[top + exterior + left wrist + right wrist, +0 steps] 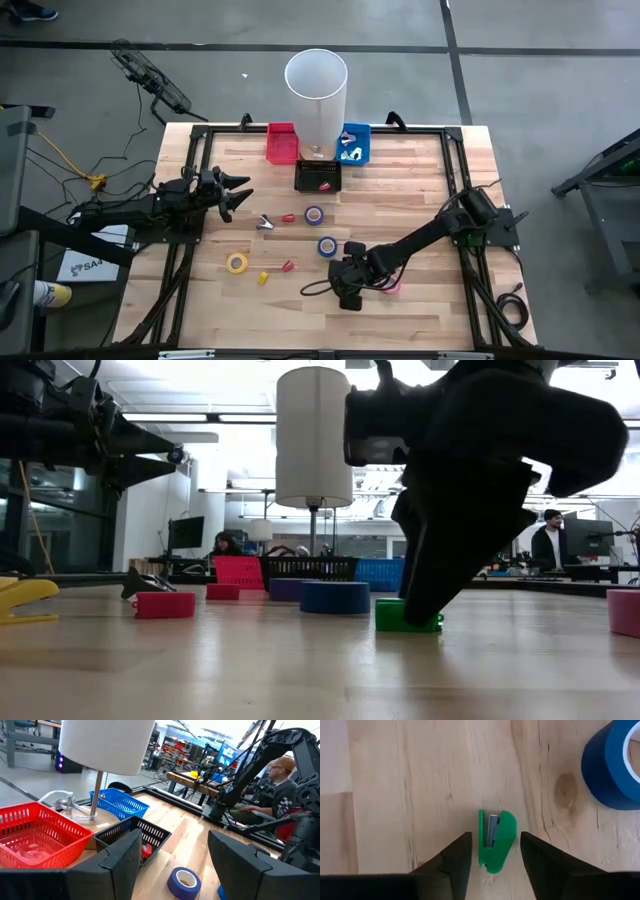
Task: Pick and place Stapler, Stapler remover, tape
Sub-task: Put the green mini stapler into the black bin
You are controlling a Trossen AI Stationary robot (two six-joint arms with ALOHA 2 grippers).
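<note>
Straddling the small green plastic stapler [497,840] with my right gripper [495,851], fingers narrowly parted on either side and not yet touching it.

My right gripper sits low at the lower centre of the overhead frame, where my own wrist hides the stapler; my left gripper [232,193] waits part open at the left. If I close off-centre, I judge one finger could nudge the stapler askew or squirt it out across the wooden table [420,310]. A blue tape roll [615,765] lies near, at the upper right of my wrist picture. At the upper centre of the overhead frame stand a red mesh basket [282,143] holding something clear, a black mesh basket [317,176] with red pieces, and a blue mesh basket [354,143] with pale items.
</note>
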